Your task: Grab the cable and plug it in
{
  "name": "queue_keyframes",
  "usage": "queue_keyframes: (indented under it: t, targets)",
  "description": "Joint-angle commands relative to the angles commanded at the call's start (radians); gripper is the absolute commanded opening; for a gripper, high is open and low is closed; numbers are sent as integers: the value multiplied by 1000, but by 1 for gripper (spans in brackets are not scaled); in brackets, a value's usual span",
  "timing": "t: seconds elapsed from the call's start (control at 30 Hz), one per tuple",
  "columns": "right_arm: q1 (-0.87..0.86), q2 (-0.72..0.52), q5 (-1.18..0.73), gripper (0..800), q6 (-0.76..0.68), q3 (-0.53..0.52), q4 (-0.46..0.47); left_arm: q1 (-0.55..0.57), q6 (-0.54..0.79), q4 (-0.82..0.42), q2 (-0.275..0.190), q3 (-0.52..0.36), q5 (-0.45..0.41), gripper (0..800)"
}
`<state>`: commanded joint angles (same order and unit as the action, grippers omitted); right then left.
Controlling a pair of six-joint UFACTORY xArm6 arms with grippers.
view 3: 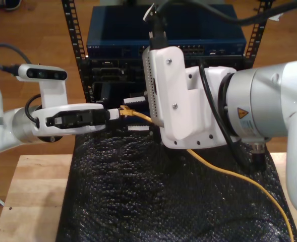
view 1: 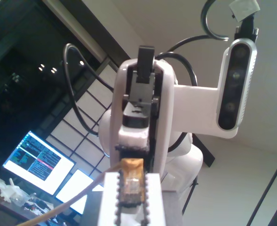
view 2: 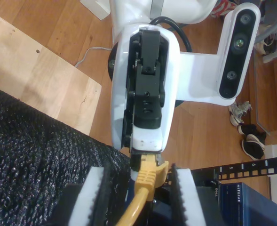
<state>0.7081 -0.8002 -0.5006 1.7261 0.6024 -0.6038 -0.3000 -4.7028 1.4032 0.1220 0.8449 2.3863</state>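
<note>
Because the cable [view 2: 133, 212] is light, limp and tipped with a brittle clear plug [view 1: 130, 181], I note my first gripper [view 1: 131, 188] clamped on that plug before the rack [view 3: 72, 30], while my second gripper [view 2: 145, 188] straddles the stiffer yellow boot [view 2: 148, 175], the better hold, though I cannot tell whether it pinches.

A light wooden tabletop [view 3: 30, 196] is sitting under everything. A big, bumpy black mat [view 3: 153, 201] is lying on it and covering most of it. The yellow cable [view 3: 249, 182] is trailing across the mat toward the exterior view's right. Brown wooden floor [view 2: 67, 28] is lying beyond the tabletop.
</note>
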Motion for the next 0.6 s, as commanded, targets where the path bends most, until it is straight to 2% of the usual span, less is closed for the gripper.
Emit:
queue_keyframes:
  t: [0.47,0.6]
  targets:
    - [2,-5,0,304,0,0,-2,5,0,0,2,-6,8,28]
    - [2,-5,2,270,0,0,-2,6,2,0,2,-6,12,28]
